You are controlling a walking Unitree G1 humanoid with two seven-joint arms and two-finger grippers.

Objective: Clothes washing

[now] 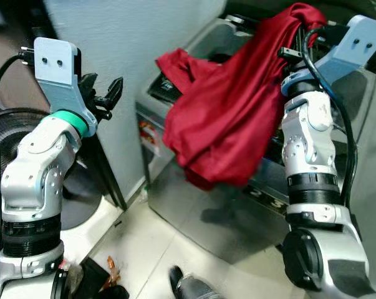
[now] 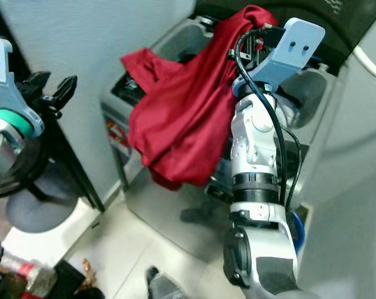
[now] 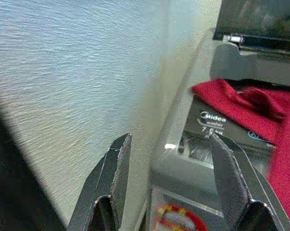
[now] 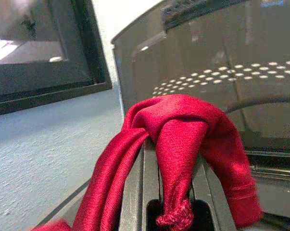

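A dark red garment (image 1: 228, 112) hangs in long folds from my raised right gripper (image 4: 171, 159), which is shut on a bunched fold of it above the grey top-loading washing machine (image 1: 194, 212). One corner of the cloth (image 3: 236, 103) lies on the washer's control panel. The washer's lid (image 4: 207, 62) stands open behind the held cloth. My left gripper (image 1: 106, 96) is open, held up to the left of the machine near the pale wall (image 1: 113, 37), with nothing between its fingers (image 3: 116, 173).
A dark round fan (image 1: 81, 187) stands on the floor at the left, beside the wall. Small clutter (image 1: 103, 274) lies on the light tiled floor in front. A dark window frame (image 4: 44, 82) sits on the wall behind the washer.
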